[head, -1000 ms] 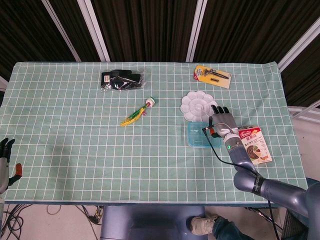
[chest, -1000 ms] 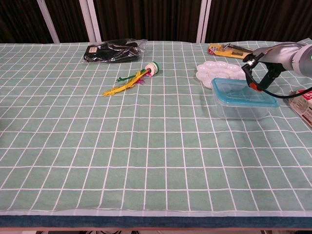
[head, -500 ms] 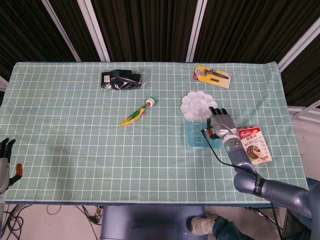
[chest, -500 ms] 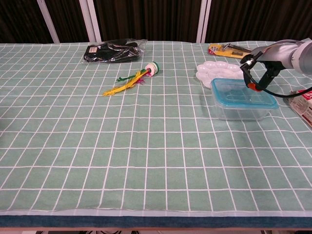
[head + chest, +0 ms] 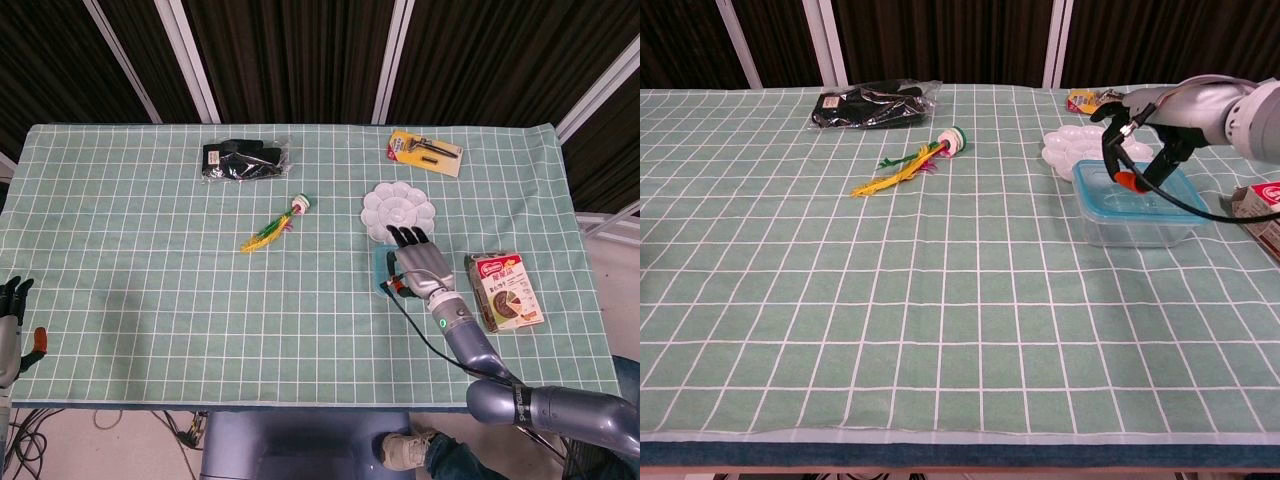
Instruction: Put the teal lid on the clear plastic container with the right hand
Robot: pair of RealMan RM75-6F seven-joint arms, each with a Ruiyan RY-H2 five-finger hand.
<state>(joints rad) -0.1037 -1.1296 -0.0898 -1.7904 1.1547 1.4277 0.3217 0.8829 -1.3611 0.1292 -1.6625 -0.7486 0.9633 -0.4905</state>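
Note:
The clear plastic container (image 5: 1132, 230) stands right of the table's middle with the teal lid (image 5: 1096, 186) lying on top of it. My right hand (image 5: 1137, 122) is over the lid, fingers half curled, holding nothing. In the head view that right hand (image 5: 415, 260) covers most of the box, so only a teal strip of the lid (image 5: 382, 272) shows at its left. Whether the palm touches the lid I cannot tell. My left hand (image 5: 11, 298) hangs off the table's left front corner with its fingers up, empty.
A white paint palette (image 5: 397, 211) lies just behind the container. A snack box (image 5: 505, 290) sits to its right. Further off are a razor pack (image 5: 426, 151), a black bag (image 5: 243, 161) and a feathered toy (image 5: 275, 228).
My right hand has swung left, from the container's right edge to over the middle of the lid. The lid and container stayed where they were; the left hand did not move.

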